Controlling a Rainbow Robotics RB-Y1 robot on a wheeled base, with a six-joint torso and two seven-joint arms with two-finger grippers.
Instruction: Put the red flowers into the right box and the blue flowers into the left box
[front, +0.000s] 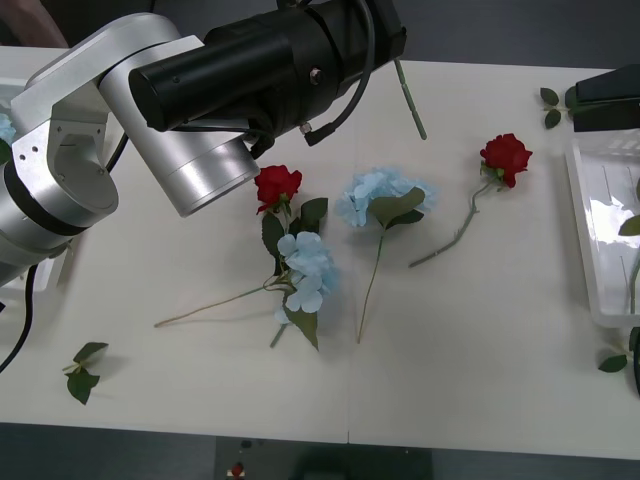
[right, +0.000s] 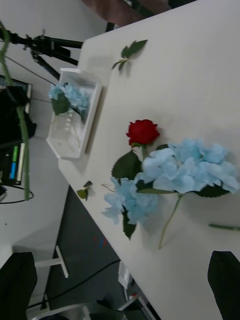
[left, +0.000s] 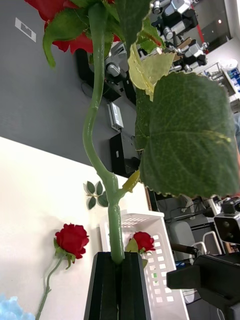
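My left gripper (left: 119, 256) is shut on the green stem of a red flower (left: 102, 165), held up in the air over the table's far side; its stem end (front: 411, 102) pokes down below the left arm. Two more red flowers (front: 278, 185) (front: 506, 156) and two blue flowers (front: 383, 196) (front: 305, 272) lie mid-table. The right box (front: 600, 240) holds one red flower (left: 144, 241). The left box (right: 75, 135) holds a blue flower (right: 70, 95). My right gripper (right: 122, 256) hangs open at the table's right side, holding nothing.
Loose green leaf sprigs lie at the front left (front: 82, 370), the far right (front: 548, 106) and beside the right box (front: 614, 362). The left arm's large silver and black links (front: 200, 110) span the upper left of the table. Equipment stands beyond the far edge.
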